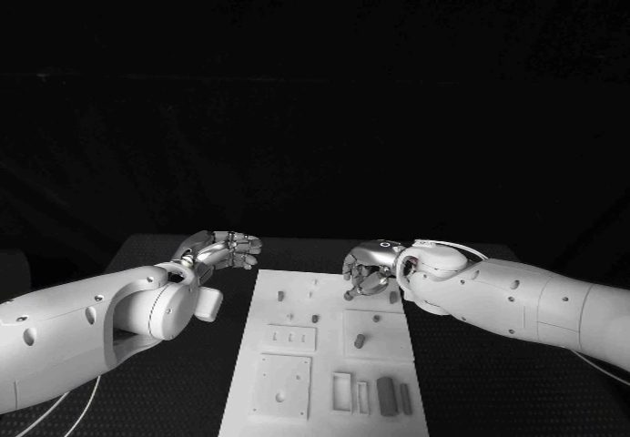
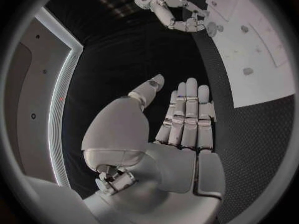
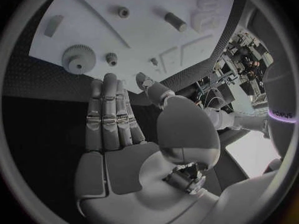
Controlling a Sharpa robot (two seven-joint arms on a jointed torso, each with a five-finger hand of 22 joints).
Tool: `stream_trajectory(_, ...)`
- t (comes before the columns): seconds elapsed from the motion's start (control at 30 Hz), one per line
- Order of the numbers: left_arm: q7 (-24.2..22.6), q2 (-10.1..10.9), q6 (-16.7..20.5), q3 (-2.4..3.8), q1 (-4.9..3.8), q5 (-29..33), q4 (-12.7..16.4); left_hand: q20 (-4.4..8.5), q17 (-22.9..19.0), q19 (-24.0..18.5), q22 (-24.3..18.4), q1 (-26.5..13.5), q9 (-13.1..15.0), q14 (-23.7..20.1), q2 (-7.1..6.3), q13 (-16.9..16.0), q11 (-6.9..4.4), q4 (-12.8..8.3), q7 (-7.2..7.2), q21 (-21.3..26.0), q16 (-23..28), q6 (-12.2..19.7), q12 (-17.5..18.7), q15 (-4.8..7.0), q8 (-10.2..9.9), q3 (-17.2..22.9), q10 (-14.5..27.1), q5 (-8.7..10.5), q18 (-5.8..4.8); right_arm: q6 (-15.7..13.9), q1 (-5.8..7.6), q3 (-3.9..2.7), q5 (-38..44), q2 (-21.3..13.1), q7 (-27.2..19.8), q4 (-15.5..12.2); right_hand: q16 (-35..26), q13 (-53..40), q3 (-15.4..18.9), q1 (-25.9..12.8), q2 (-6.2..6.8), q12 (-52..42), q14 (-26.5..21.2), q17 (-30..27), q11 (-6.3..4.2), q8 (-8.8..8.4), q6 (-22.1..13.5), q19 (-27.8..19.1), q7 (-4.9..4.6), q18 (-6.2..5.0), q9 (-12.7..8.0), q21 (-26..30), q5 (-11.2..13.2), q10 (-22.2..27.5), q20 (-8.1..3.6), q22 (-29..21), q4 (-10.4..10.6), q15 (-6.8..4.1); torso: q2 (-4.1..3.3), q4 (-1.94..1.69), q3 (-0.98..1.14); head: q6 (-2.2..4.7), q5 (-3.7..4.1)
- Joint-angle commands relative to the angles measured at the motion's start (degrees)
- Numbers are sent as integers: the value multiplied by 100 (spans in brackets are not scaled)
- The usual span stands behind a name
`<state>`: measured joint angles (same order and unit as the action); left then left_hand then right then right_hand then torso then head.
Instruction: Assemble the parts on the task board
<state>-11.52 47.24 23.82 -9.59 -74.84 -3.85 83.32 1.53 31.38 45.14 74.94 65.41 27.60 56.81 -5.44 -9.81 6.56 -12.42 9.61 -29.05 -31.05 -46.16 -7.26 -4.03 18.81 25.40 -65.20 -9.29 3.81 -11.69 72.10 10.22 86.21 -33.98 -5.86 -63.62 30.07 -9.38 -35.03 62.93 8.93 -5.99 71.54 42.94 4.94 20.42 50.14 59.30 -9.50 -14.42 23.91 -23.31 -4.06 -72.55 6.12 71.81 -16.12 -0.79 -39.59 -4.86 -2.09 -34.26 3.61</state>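
With the board (image 1: 329,364) lying at table centre and its parts (image 1: 386,394) sitting on it, the left hand (image 1: 226,250) is hanging flat-fingered and empty off its 10 o'clock corner while the right hand (image 1: 370,270), also holding nothing, is hovering over its 1 o'clock end, probably choosing a part.

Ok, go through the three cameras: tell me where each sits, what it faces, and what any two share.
Head view: on the robot's head, looking down at the table; the left hand and right hand hover at the far end of the board.
Left wrist view: behind the left hand, fingers straight, facing the dark backdrop and the right arm.
Right wrist view: behind the right hand, facing the board and a gear.
Shared: the left wrist and head views both show the right hand.
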Motion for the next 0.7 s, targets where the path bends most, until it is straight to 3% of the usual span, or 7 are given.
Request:
stream_trajectory(0.03,-21,19,-118,6,-9,-4,47,-4,12,-26,114,-69,5,17,14,-8,35,-17,9,-36,40,22,38,-25,-26,16,10,17,-49,-105,-8,-4,310,19,179,37,78,-105,-1,-4,93,-55,72,146,-30,-54,4,113,-31,-58,-20,-70,-19,-116,-20,39,23,-47,-71,-21,-2,-30,-16)
stream_trajectory(0.2,-18,24,-134,7,-9,-4,67,-5,18,-28,114,-82,6,17,15,-10,31,-19,9,-40,45,23,46,-26,-28,23,9,18,-48,-111,-19,-4,444,36,275,43,443,-731,38,8,223,-397,238,697,-187,-141,-57,385,12,-58,-40,-334,42,-517,-159,266,100,-207,-119,-52,-11,-38,-9)
stream_trajectory(0.33,-8,19,-145,7,-9,-4,61,-6,23,-30,114,-91,7,17,16,-12,28,-20,10,-43,49,24,52,-27,-30,28,9,19,-47,-112,-27,-4,540,39,346,54,808,-1617,78,1,276,-734,226,1268,-279,-202,-55,502,70,-58,-44,-601,60,-480,-280,453,151,-256,-150,-68,-18,-48,9)
stream_trajectory(0.43,-3,16,-141,6,-9,-4,47,-6,26,-30,114,-96,7,17,17,-13,27,-21,10,-44,51,26,56,-27,-31,31,9,19,-47,-171,-31,-4,537,44,352,64,733,-1969,14,9,295,-695,89,1350,-208,-230,-56,351,32,-56,-45,-592,79,-176,-229,427,161,-234,-185,-74,-23,-40,21)
stream_trajectory(0.53,3,0,-150,6,-9,-2,19,-6,29,-31,114,-101,8,17,16,-14,26,-22,9,-46,54,26,60,-27,-32,34,10,20,-46,-183,-36,-4,537,45,345,52,630,-1755,-77,37,314,-153,45,1315,-18,-230,-46,262,-52,-58,-39,-571,86,616,-193,428,148,-77,-211,-71,-29,-31,21)
stream_trajectory(0.63,10,-7,-156,6,-8,4,2,-7,32,-32,114,-109,8,18,17,-15,25,-21,9,-48,56,27,63,-28,-33,36,10,20,-46,-214,-53,-4,586,73,337,59,641,-1695,-88,48,322,-49,81,1319,23,-226,-40,281,-55,-58,-36,-590,89,756,-196,434,143,-40,-238,-75,-36,-5,21)
stream_trajectory(0.7,12,-3,-161,6,-8,4,6,-7,36,-32,114,-118,9,20,18,-16,27,-19,9,-50,57,28,67,-28,-34,38,11,21,-46,-233,-61,-4,596,86,340,61,797,-1524,-125,125,336,164,262,1398,117,-225,-40,441,-31,-58,-32,-749,89,983,-260,461,131,44,-255,-76,-43,-6,20)
